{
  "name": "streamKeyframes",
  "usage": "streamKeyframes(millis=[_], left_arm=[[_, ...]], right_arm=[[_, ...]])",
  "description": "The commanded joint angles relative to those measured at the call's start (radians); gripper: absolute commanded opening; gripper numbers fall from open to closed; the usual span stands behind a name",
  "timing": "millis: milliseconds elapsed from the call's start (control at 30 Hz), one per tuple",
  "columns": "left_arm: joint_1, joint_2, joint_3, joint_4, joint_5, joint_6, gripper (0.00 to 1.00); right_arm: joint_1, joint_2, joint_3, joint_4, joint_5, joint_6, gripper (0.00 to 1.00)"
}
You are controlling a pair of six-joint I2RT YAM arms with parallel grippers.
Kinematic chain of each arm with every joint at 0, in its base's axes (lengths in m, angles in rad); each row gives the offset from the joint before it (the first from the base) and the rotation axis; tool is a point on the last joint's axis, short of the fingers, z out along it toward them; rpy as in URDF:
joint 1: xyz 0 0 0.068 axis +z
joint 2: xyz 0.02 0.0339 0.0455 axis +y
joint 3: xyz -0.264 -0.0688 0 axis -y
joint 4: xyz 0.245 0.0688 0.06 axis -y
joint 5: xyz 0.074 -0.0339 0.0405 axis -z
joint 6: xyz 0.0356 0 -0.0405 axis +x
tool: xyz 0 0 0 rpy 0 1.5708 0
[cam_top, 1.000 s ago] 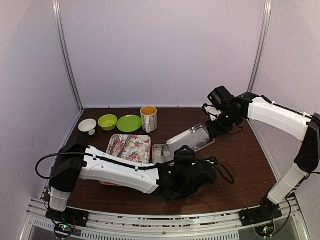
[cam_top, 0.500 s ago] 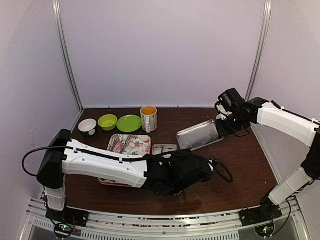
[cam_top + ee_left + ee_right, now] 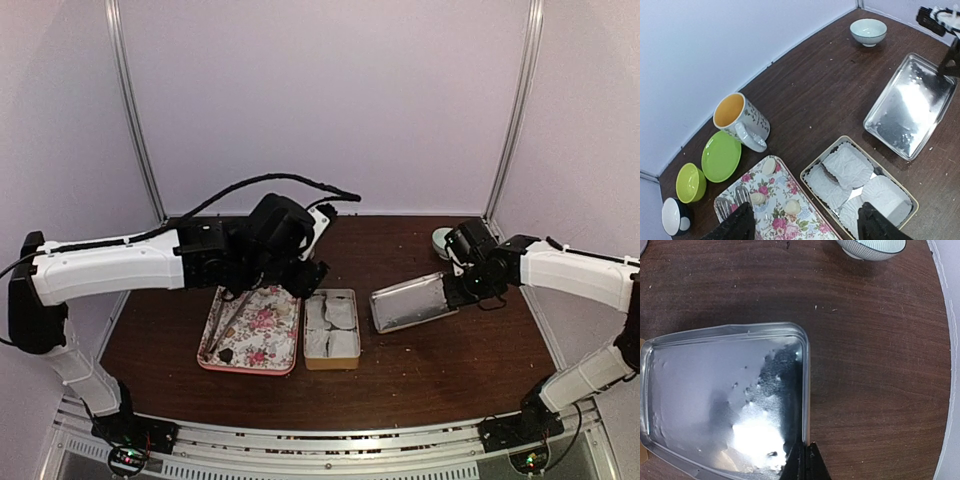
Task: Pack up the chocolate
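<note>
The chocolate point(image 3: 227, 354), a tiny dark round lump, sits in the near corner of the pink flowered tray point(image 3: 275, 330), as far as the top view shows. It is not packed yet.

Just beside the tray is the tan box-shaped tin point(image 3: 330, 364). It is open and has white paper liners point(image 3: 849, 165) inside.

The left gripper point(image 3: 806, 222) hangs high over the tray and the tin. Its two fingers are wide apart and hold nothing.

The shiny silver lid point(image 3: 720, 390) lies off to the right, apart from the tin. The right gripper point(image 3: 802, 460) has its fingers pinched tight on the lid's edge.

So the opening part looks done. I think what is left is to pick up the chocolate, put it in the tin, and likely put the lid back on.
</note>
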Motion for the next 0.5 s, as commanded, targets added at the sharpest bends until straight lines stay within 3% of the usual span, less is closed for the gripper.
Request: streamKeyframes(millis=[0, 133, 333, 467], left_arm=[[0.061, -0.055, -0.057, -0.062, 0.092, -0.182, 0.72], [0.139, -0.101, -0.122, -0.112, 0.138, -0.273, 0.71], [0.21, -0.169, -0.242, -0.192, 0.15, -0.346, 0.73], [0.272, -0.206, -0.339, -0.193, 0.214, -0.365, 0.81]], right_arm=[[-0.001, 0.015, -0.048, 0.104, -0.033, 0.039, 0.0], [0.002, 0.067, -0.071, 0.144, -0.049, 0.043, 0.0], [0.004, 0.035, -0.117, 0.193, -0.02, 0.038, 0.35], [0.004, -0.012, -0.125, 0.227, -0.015, 0.023, 0.39]])
